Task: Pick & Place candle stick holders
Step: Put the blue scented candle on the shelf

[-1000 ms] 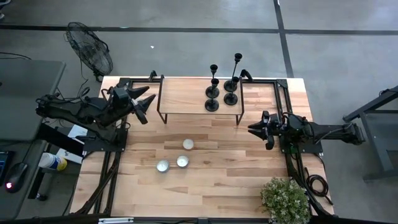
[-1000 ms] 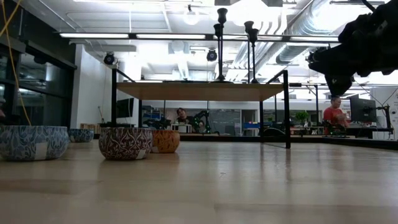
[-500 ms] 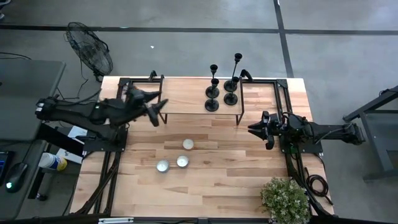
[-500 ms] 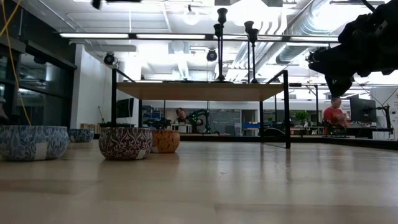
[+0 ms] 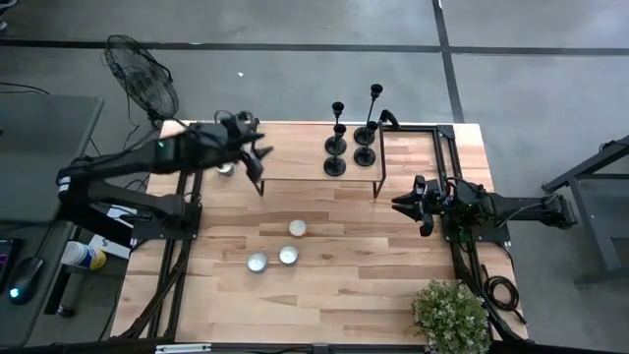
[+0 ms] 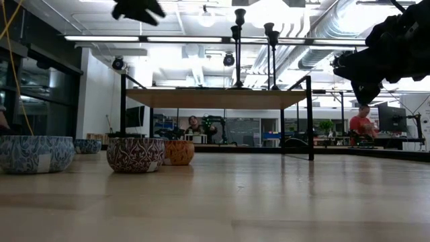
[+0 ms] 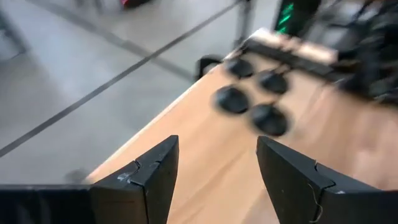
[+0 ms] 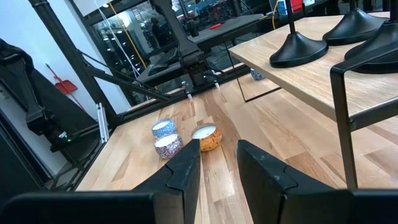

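Approach step: left gripper [image 5: 257, 157], jaws wide and empty, hovers over the shelf's [image 5: 295, 157] left end; next, reach the candle stick holders [image 5: 351, 143] at its right end.

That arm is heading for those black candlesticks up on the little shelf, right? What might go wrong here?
Two risks, I'd judge. The four matte black metal candlestick holders stand clustered at one end of the raised wooden shelf, so the open left hand reaching for one may knock over a neighbour. They are tall with thin stems, so a bumped one could tip off the shelf edge.
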Available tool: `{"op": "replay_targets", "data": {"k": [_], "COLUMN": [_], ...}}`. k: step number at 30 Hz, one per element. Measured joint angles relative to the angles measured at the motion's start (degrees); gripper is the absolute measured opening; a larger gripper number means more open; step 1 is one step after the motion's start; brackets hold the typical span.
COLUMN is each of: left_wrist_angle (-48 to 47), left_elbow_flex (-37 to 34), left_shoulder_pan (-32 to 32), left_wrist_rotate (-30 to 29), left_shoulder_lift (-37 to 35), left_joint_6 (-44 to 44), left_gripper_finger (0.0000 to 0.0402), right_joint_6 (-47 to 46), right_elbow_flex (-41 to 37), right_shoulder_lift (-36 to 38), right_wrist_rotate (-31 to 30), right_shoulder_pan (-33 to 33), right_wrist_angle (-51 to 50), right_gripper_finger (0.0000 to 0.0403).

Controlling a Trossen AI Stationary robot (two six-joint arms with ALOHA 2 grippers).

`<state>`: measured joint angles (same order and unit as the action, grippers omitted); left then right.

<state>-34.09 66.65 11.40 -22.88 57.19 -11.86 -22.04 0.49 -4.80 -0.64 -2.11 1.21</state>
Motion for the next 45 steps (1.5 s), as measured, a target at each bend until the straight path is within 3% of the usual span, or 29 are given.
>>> {"op": "replay_targets", "data": {"k": [6,13,21,34,45], "left_wrist_angle": [-17.38,-24.48,-29.74,-39.13,-31.81], "left_elbow_flex": [7.11,7.32,7.32,7.05,-1.25], "left_shoulder_pan": [9.71,22.93,32.86,40.58,45.28], "left_wrist_rotate": [0.07,9.39,15.6,16.05,19.48], "left_shoulder_lift": [0.01,0.77,6.5,20.87,28.91], "left_joint_6": [0.02,1.54,3.04,-6.96,-10.65], "left_gripper_finger": [0.0211,0.0211,0.0211,0.0211,0.0211], "right_joint_6": [0.0,0.01,0.0,0.0,0.01], "right_elbow_flex": [0.0,0.0,0.0,0.0,0.0], "right_shoulder_lift": [0.0,0.0,0.0,0.0,0.0], "right_wrist_rotate": [0.0,0.0,-0.02,-0.02,-0.02], "right_shoulder_pan": [0.0,0.0,0.0,0.02,0.0], "right_wrist_angle": [0.07,0.11,0.15,0.22,0.24], "right_gripper_finger": [0.0098,0.0098,0.0098,0.0098,0.0098]}}
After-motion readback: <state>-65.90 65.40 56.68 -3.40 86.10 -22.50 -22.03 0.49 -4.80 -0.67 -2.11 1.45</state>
